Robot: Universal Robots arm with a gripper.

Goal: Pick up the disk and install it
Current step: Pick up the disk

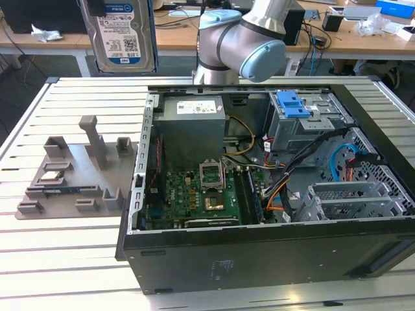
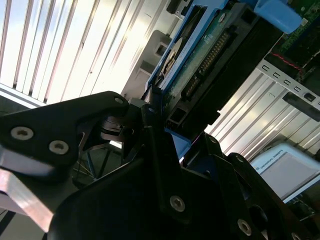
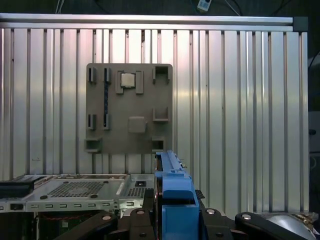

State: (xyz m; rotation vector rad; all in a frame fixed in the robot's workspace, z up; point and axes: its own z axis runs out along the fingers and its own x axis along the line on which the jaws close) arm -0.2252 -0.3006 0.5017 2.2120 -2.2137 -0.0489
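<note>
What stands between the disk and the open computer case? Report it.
Nothing visible does. The gripper holds the disk in the air, and the computer case lies open, its blue-handled cage uncovered.

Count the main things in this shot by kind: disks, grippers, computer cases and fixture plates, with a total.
Disk: 1, clamped in the gripper
Gripper: 1
Open computer case: 1
Grey fixture plate: 1
Total: 4
</note>
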